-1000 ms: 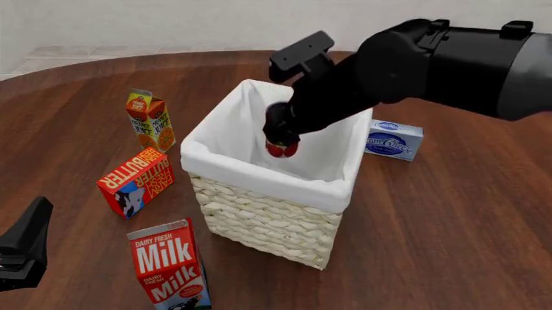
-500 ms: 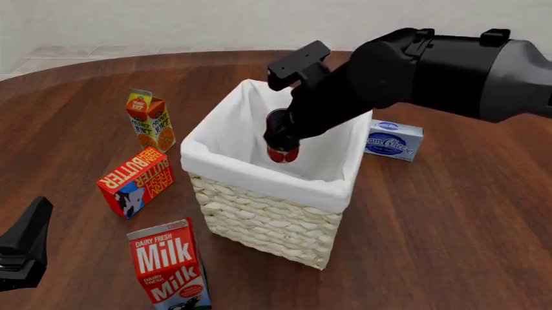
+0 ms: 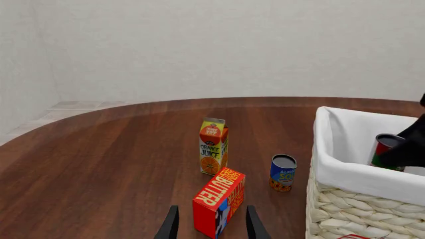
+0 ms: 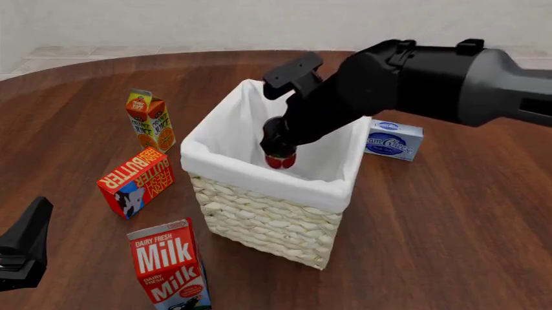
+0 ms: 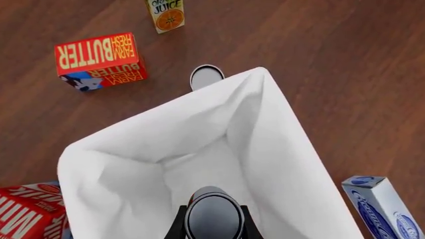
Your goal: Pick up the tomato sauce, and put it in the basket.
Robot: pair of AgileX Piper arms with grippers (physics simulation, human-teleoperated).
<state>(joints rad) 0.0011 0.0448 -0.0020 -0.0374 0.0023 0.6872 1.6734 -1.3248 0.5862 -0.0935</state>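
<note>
Right gripper (image 4: 278, 150) clamped on the tomato sauce (image 4: 280, 159), can upright, inside the basket (image 4: 258, 219) with its top about level with the rim, so I get a short drop onto the lining. Left gripper (image 3: 210, 226) parked wide apart beside the butter box (image 3: 218, 201), out of my way.

A round tabletop (image 4: 448, 245) of dark reddish-brown wood, its grain running in long streaks, fills most of the front view. Its far edge curves across the top of that view. Behind it stands a plain off-white wall (image 3: 219, 45), lightly textured. In the left wrist view a second wall (image 3: 20, 59) meets the first at a corner. Below them lies a floor (image 3: 66, 108) of pale tiles, seen only as a narrow strip past the tabletop's edge. The light is soft and even, with faint shadows.
</note>
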